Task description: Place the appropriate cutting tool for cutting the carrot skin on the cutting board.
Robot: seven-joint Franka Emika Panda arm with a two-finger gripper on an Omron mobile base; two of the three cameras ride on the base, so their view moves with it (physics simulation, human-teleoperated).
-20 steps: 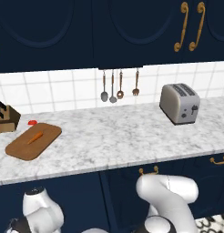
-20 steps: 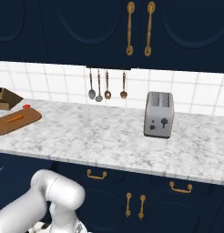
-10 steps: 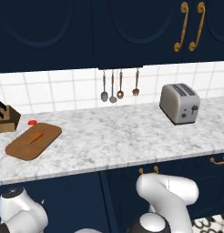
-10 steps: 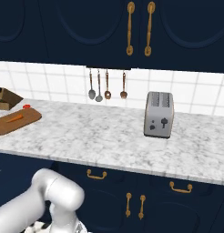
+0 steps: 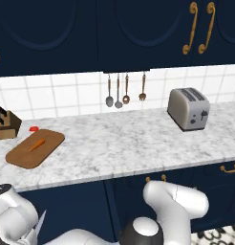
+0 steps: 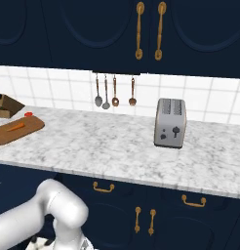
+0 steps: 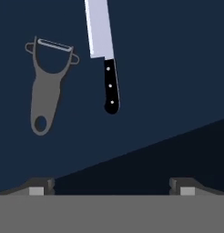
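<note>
- Currently in the approach step: the gripper (image 7: 112, 189) looks down on a dark blue surface carrying two tools, and nothing is grasped yet.
- Gripper state: jaws spread wide and empty; the two fingertips (image 7: 41, 187) sit at opposite sides of the hand view's lower edge with clear space between them.
- Target item: the peeler (image 7: 45, 86), all grey, lies flat with its forked head toward the top of the hand view and its handle, with the hanging hole, toward the bottom. It sits up and to the left of the gripper's centreline.
- Distractor: the knife (image 7: 104, 50), silver blade and black riveted handle, lies just beside the peeler, apart from it, with its handle end pointing toward the gripper.
- Destination: the cutting board (image 5: 21, 158) rests on the marble counter (image 5: 138, 143) at its left end, with the carrot (image 5: 36, 144) lying on it. A knife block (image 5: 6, 125) stands behind the board and a small red object (image 5: 33, 128) sits near the board's back edge.
- Judgement on next move: shift the hand toward the peeler, line the jaws across the narrow handle, descend, and close. Keep clear of the knife handle alongside.
- Judgement on progress: early; pick, carry and placement all remain.
- Counts: one peeler, one knife, one carrot, one cutting board, one knife block, one toaster (image 5: 188, 108), four utensils (image 5: 124, 90) hanging on the tile wall.
</note>
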